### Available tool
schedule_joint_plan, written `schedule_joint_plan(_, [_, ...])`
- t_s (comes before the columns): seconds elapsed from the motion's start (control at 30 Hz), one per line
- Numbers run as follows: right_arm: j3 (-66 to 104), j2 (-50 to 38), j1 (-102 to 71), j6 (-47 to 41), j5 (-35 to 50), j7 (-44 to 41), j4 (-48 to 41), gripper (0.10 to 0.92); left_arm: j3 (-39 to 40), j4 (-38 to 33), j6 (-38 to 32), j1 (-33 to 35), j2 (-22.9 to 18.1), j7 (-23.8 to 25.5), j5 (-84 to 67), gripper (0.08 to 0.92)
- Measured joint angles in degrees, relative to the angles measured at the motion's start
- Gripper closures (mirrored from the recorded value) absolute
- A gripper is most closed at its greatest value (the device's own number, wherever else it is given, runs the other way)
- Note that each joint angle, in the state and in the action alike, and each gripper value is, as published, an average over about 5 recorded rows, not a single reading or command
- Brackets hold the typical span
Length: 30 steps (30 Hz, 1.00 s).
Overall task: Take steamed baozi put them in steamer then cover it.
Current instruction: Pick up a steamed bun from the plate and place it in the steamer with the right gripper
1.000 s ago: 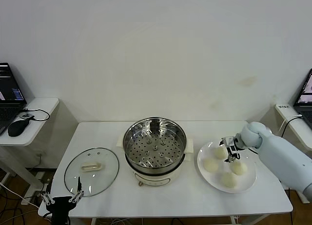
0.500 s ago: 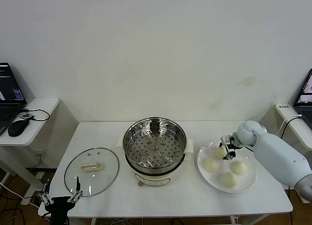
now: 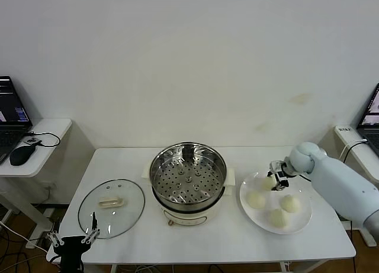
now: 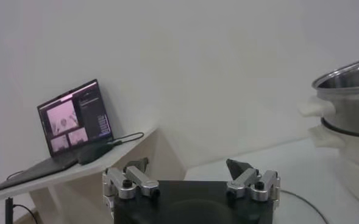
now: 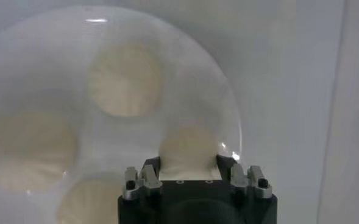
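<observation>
Four cream-white steamed baozi are in view at the white plate [image 3: 303, 218] on the table's right. My right gripper [image 3: 276, 181] is shut on the back one [image 3: 269, 182], which fills the gap between the fingers in the right wrist view [image 5: 188, 149]. The other three [image 3: 255, 199] [image 3: 289, 203] [image 3: 276, 217] lie on the plate. The steel steamer [image 3: 188, 177] stands uncovered at the table's middle, its perforated tray bare. Its glass cover [image 3: 111, 200] lies flat to the left. My left gripper [image 3: 74, 242] is open and idle above the table's front left corner.
A side table [image 3: 44, 134] on the left carries a laptop [image 3: 10, 110] and a mouse [image 3: 21, 156]. Another laptop [image 3: 371, 116] stands at the far right. In the left wrist view the steamer's side [image 4: 348, 115] rises close to my left gripper [image 4: 188, 173].
My right gripper has closed on the back baozi and shifted a little up and back over the plate. The left arm has stayed put.
</observation>
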Motion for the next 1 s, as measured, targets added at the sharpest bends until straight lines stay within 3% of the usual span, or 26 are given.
schedule_joint_plan(0.4, [-11.9,-0.3,18.6,0.1,12.9,0.2,6.1,0.417,0.5,-0.1,0.2,-1.0,1.1,0.1,-1.6,0.177])
schedule_joint_plan(0.73, [-22.8,9.2,30.4,3.4,20.6,2.7,6.0,0.414,0.4,-0.3,0.5,-1.8,1.1,0.3,-2.6,0.177])
schedule_joint_plan(1.0, [-29.5,18.0,33.1,8.9,21.7,4.3,4.3,0.414,0.2,-0.8,0.7,-1.7,0.8,0.9,-2.6,0.177])
